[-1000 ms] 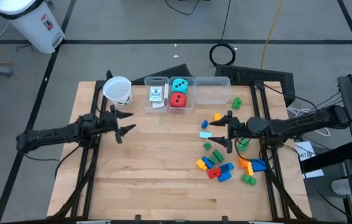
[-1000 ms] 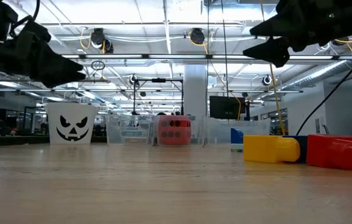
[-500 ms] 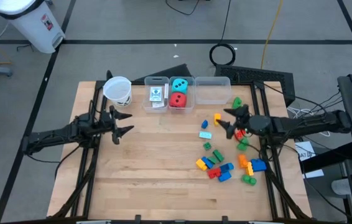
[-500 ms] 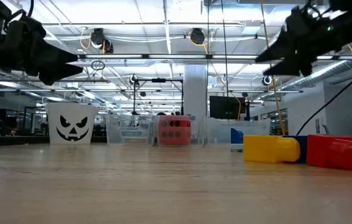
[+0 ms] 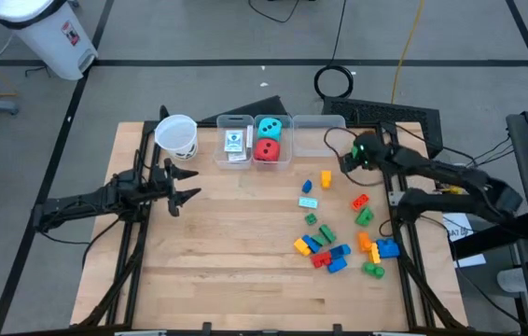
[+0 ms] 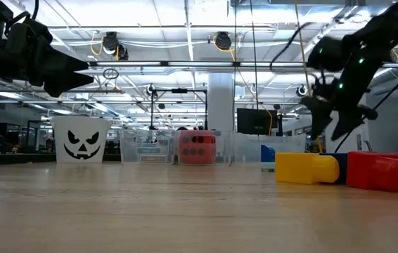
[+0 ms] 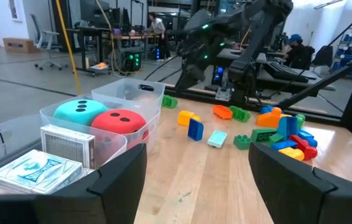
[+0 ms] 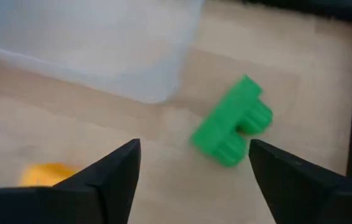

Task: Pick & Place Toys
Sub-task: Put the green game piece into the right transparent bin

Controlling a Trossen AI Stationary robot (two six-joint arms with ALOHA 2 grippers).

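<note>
- High view: the right end effector (image 5: 357, 155) has swung away from the scattered bricks (image 5: 327, 252) toward the far right corner of the table (image 5: 208, 271), and now sits just beside the empty right bin (image 5: 318, 136). The green brick lying there is hidden under it. The left end effector (image 5: 182, 184) is unmoved, near the paper cup (image 5: 176, 134).
- Low view: the right arm now points steeply down behind the yellow brick (image 6: 306, 168).
- Left wrist view: the left fingers stand wide, holding nothing; teal die (image 7: 79, 111), red die (image 7: 121, 121) and card packs (image 7: 30, 168) already lie in bins.
- Right wrist view: the right fingers are spread, empty, bracketing a green brick (image 8: 233, 122) beside the bin wall. Judged from this, that brick is the next pick.
</note>
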